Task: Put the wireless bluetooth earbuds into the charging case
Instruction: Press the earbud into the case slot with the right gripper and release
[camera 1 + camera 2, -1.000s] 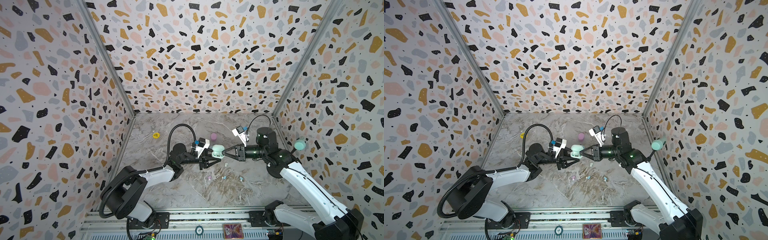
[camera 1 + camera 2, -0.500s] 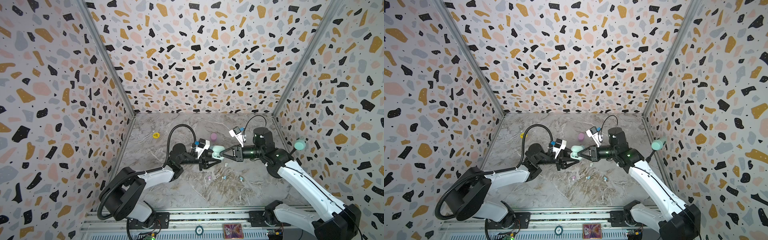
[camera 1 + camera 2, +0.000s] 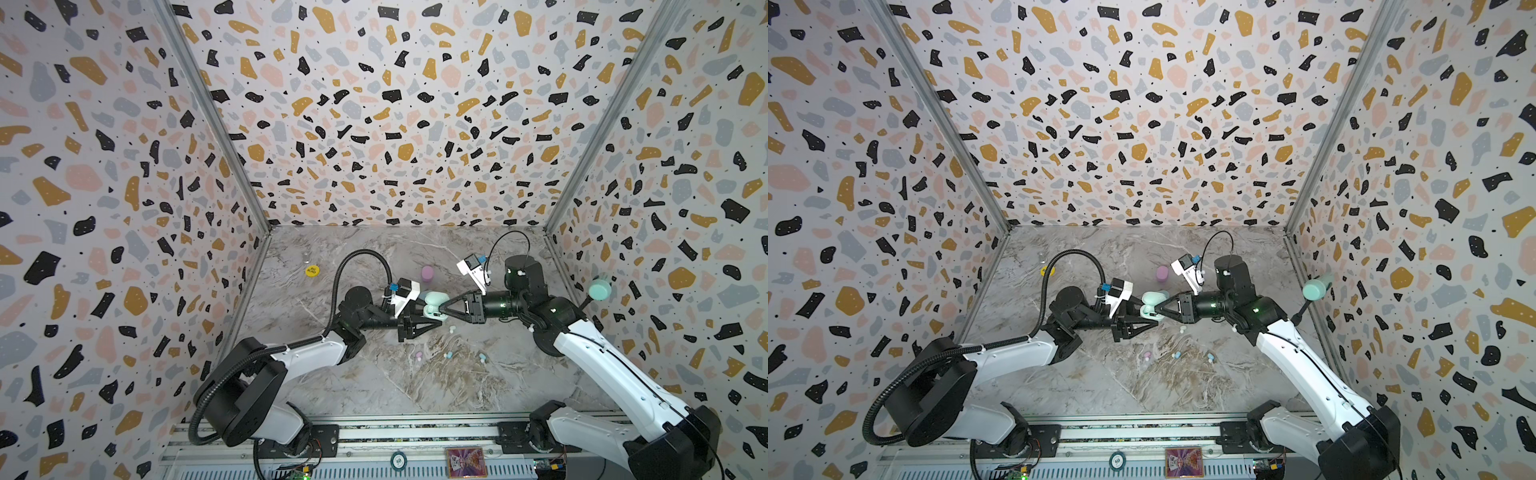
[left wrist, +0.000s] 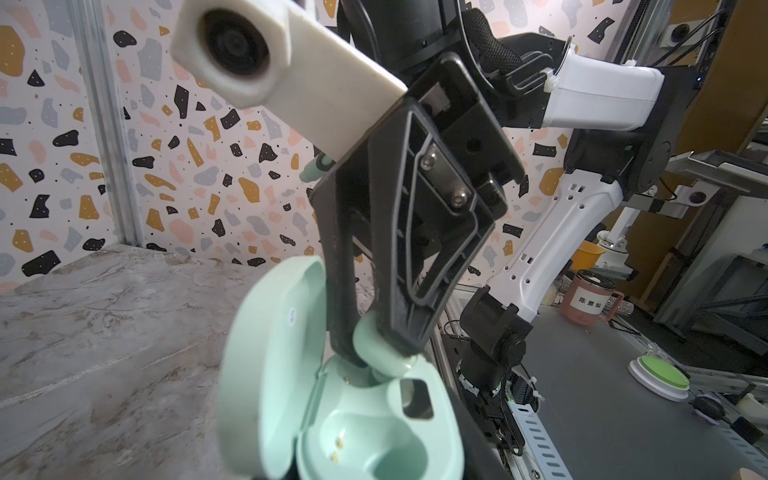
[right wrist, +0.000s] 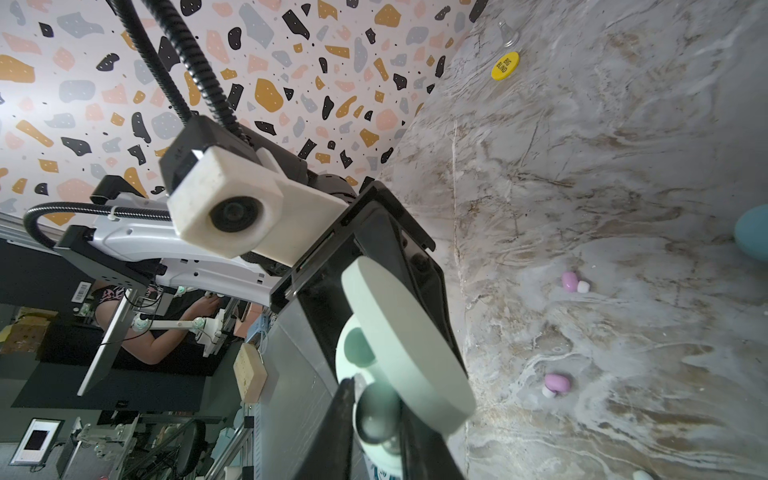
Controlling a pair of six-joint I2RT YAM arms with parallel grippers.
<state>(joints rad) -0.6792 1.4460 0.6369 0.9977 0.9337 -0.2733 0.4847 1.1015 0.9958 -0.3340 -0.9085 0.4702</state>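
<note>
Holding mint earbud point(image 4: 380, 351) at open mint case point(image 4: 374, 440).

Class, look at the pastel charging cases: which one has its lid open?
The mint case, gripped by the left gripper, has its lid swung back; the pink case stands shut on the table.

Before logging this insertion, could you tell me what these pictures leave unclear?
- Left wrist view: the right claw hides whether the mint earbud is seated in the mint case.
- Right wrist view: blue rounded object cut off by the edge.
- Top views: loose earbuds too small for detail.
</note>
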